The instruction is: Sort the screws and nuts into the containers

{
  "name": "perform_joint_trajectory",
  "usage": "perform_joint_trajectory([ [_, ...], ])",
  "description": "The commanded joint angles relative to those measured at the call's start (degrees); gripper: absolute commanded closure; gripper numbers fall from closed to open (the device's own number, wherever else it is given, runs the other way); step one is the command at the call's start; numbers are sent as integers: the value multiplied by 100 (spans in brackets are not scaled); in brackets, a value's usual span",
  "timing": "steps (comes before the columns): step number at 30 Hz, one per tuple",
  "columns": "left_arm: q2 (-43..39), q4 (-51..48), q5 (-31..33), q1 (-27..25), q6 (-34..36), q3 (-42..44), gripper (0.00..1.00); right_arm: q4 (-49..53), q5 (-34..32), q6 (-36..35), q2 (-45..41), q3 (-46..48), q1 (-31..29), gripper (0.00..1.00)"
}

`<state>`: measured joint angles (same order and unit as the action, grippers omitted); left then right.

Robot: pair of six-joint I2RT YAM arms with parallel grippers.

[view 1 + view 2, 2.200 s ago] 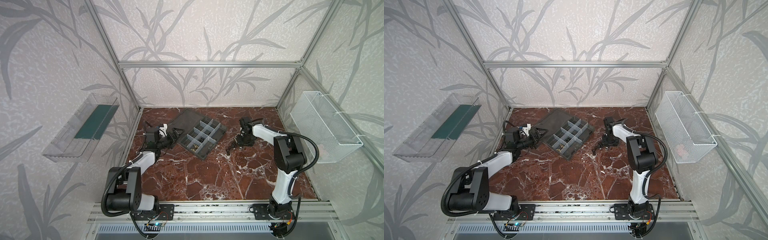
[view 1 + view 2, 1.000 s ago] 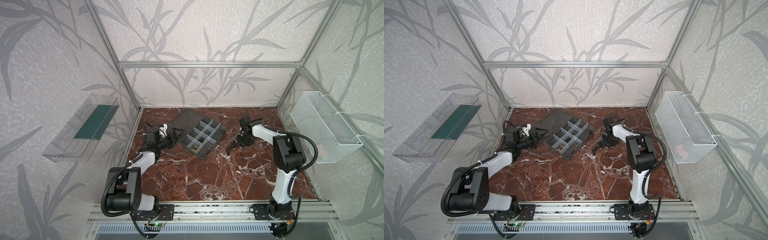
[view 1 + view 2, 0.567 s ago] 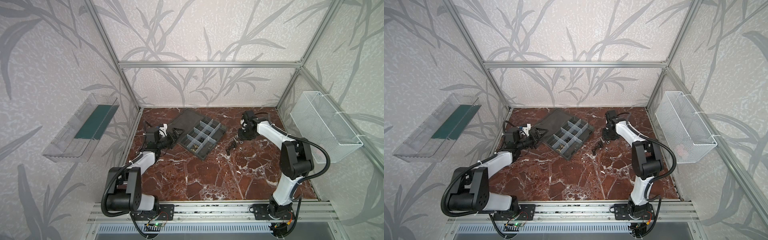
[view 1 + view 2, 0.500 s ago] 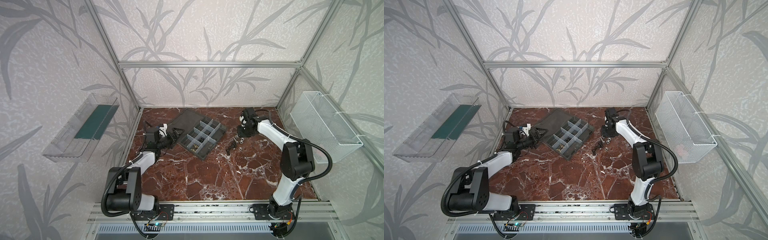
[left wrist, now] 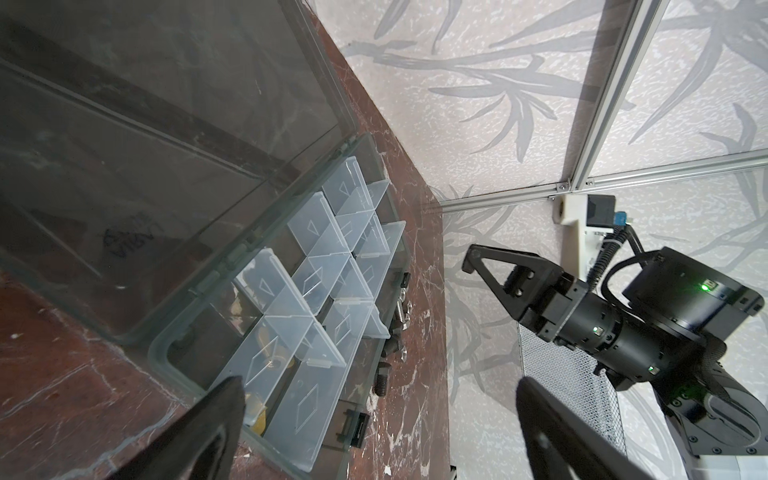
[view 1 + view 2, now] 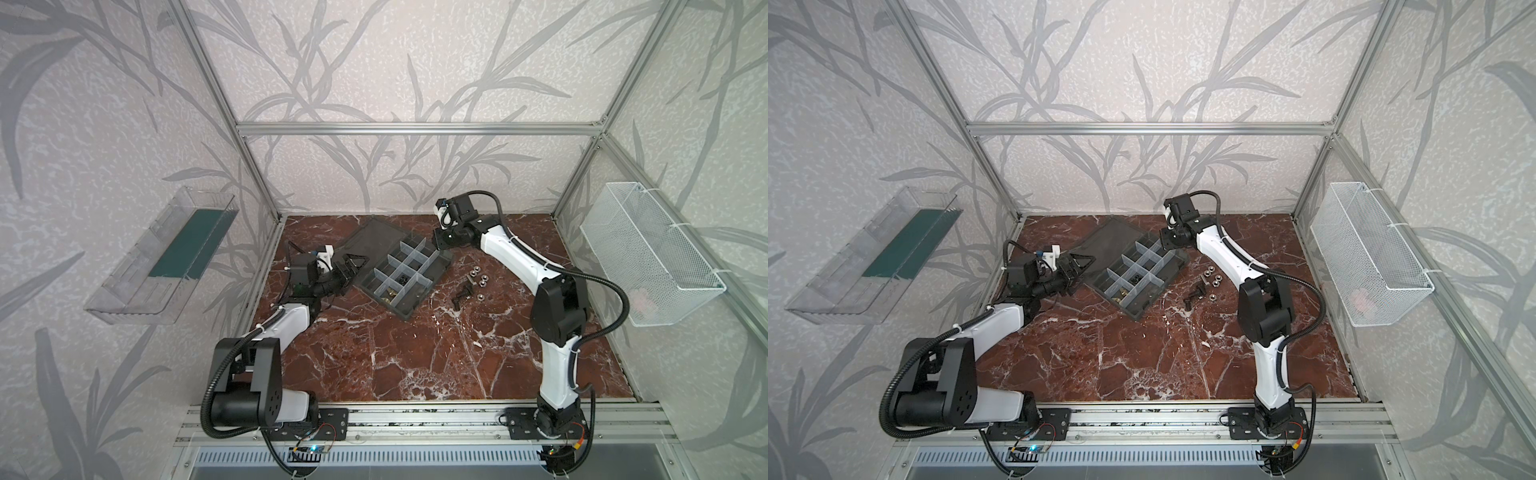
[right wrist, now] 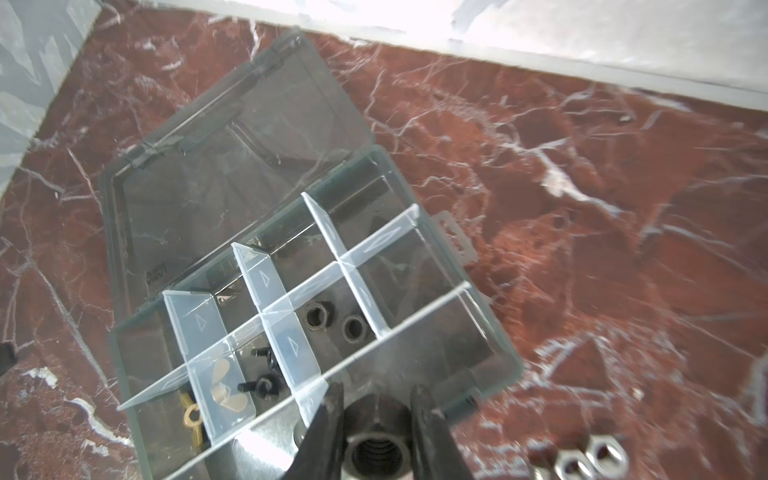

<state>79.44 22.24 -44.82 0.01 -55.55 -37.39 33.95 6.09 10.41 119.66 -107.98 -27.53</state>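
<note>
Change: the right gripper (image 7: 377, 399) has left the loose pile and now hangs over the far corner of the shallow dark grey plastic organizer box (image 7: 500, 338).
Right grip: jaws nearly closed, pinching a dark threaded hex nut (image 7: 376, 451).
Meaning: the pick looks done. A drop is next, probably into the cell with two dark nuts (image 7: 332, 322).
Left gripper (image 6: 354, 266): spread wide, empty, by the open lid; contact unclear.
Still loose: silver hex nuts (image 6: 478, 276) and black screws (image 6: 460, 296) on the table beside the box.
Hidden: which cell lies under the nut; the nut's lower part is cut off by the frame edge.

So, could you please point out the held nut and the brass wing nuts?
held nut (image 7: 376, 415): right wrist view, hex side above the bore.
brass wing nuts (image 7: 227, 400): right wrist view, one pale wing.
</note>
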Motion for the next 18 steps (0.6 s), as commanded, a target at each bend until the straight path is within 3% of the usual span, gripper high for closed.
perform_joint_trajectory([
  [1, -206, -34, 34, -6, 43, 52, 0, 200, -20, -72, 464, -452, -200, 100],
  [9, -244, 43, 19, -9, -15, 85, 1, 620, -46, -142, 1184, -1188, -469, 100],
  [18, -267, 61, 8, -4, -17, 108, 0, 794, -126, -197, 1375, -1225, -554, 95],
])
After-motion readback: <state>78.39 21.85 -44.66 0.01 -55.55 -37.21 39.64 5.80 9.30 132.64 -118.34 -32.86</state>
